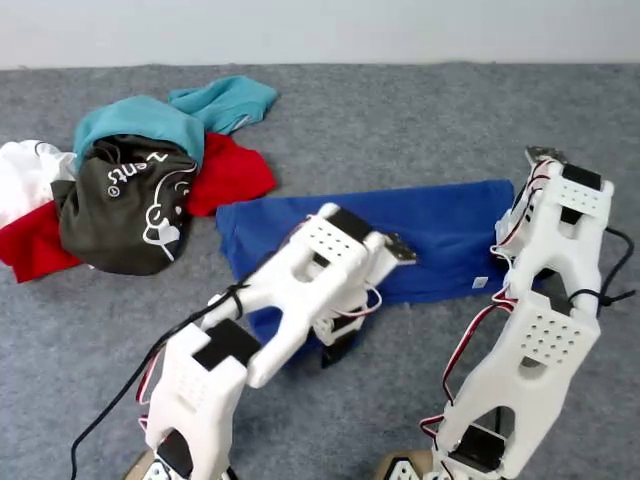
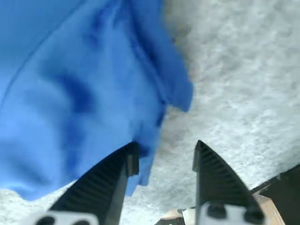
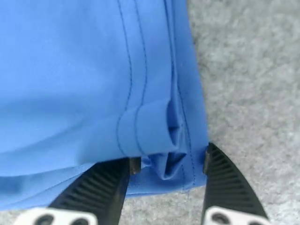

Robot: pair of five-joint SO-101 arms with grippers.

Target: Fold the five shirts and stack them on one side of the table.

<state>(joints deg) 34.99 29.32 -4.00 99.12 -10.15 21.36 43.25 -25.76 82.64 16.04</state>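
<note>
Soft, even light is falling from above across the grey bench (image 1: 400,120) in the high view. The arm (image 1: 300,290) at lower centre is casting a faint shadow onto the blue shirt (image 1: 450,230) beneath it. In the left wrist view the bench is glowing pale, and the shirt's folds are showing deep shading.

Blue shirt (image 3: 84,70): stitched hem corner bunched between the jaws.
Right gripper (image 3: 169,159): jaws spread, astride that corner.
Table (image 3: 248,70): grey, beside the hem.

Grey carpeted table (image 1: 400,120), blue shirt (image 1: 450,235) folded into a long band at centre, heap of crumpled shirts (image 1: 130,200) at upper left
</note>
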